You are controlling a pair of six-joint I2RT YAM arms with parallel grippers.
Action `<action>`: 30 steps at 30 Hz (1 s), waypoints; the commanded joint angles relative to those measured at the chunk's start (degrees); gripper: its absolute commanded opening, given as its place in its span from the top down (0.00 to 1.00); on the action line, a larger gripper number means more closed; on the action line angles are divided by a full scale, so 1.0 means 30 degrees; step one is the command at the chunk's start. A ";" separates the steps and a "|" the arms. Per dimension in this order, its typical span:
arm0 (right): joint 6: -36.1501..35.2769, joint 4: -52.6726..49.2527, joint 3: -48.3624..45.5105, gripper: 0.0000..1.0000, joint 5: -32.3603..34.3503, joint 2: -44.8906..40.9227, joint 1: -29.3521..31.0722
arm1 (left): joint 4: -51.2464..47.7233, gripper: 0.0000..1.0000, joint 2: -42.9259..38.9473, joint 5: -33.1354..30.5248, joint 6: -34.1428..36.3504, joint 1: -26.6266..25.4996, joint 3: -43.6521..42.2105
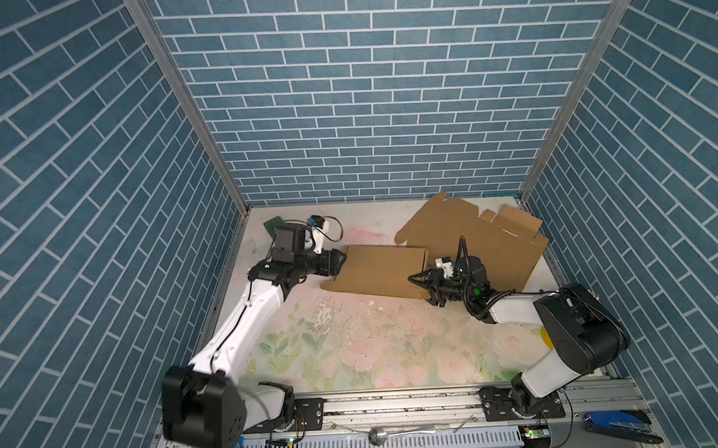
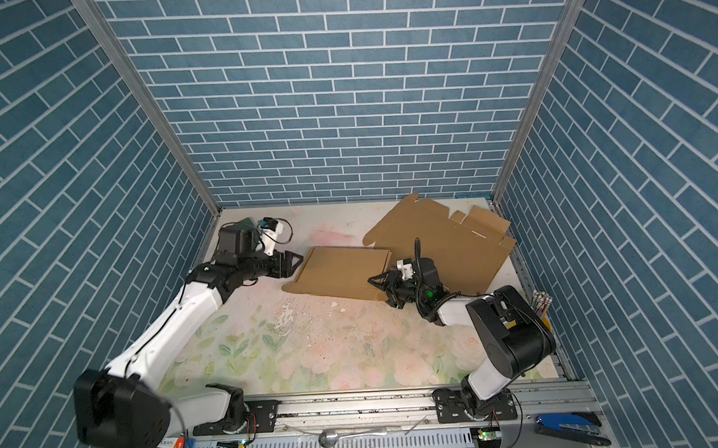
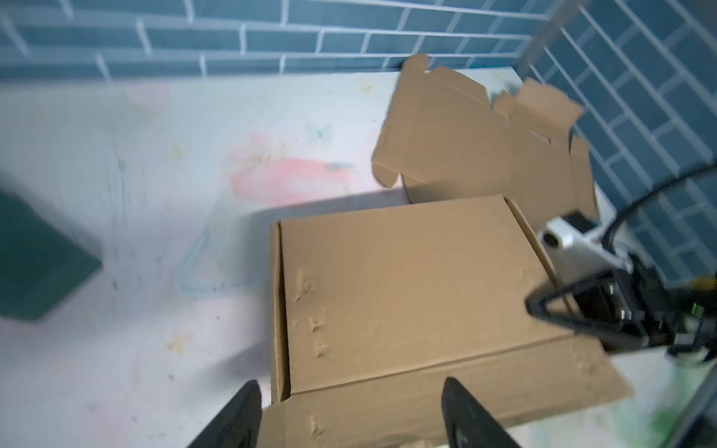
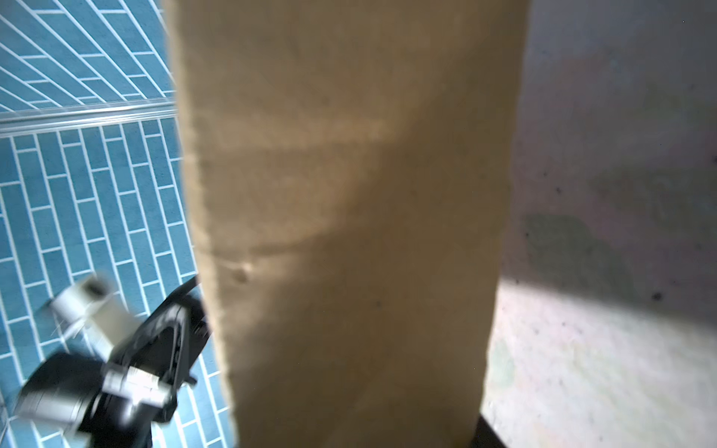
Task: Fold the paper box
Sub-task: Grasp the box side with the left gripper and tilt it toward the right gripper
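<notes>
- Paper box (image 1: 378,272) sits on the table (image 1: 354,350) a little back of centre. It is mostly closed up, lid down. Its long axis, as both top views show it, runs roughly 9-to-3, skewed slightly toward 10-to-4.
- One flap is not tucked. In the left wrist view it lies flat along the box edge nearest that camera.
- Left gripper (image 1: 342,260) is at the box's 9 o'clock end, pointing toward 3. Its fingertips (image 3: 242,411) stand wide apart over the loose flap with nothing pinched between them, so I read it as released.
- Right gripper (image 1: 420,289) is at the box's 4 o'clock corner, pointing toward 9, with a jaw on each side of the cardboard edge. The right wrist view has blurred cardboard down its middle, so I cannot tell whether the jaws are biting.
- The arms are one at each end of the long axis, only the right in contact range. My judgement: the box needs a firm hold at the right end before I work the flap from the left.
- Spare flat blank (image 1: 474,232) lies at 1–2 o'clock from the box, its near edge just behind the box's far corner. The right wrist hangs over it and could drag it.
- Dark green object (image 1: 275,224) is at 10 o'clock, behind the left wrist and out of the way.
</notes>
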 commanded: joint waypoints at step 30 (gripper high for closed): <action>0.6453 -0.7317 0.3402 0.56 -0.5863 -0.4090 -0.0704 | 0.3630 0.17 -0.0577 -1.0138 1.7232 -0.9900 -0.4405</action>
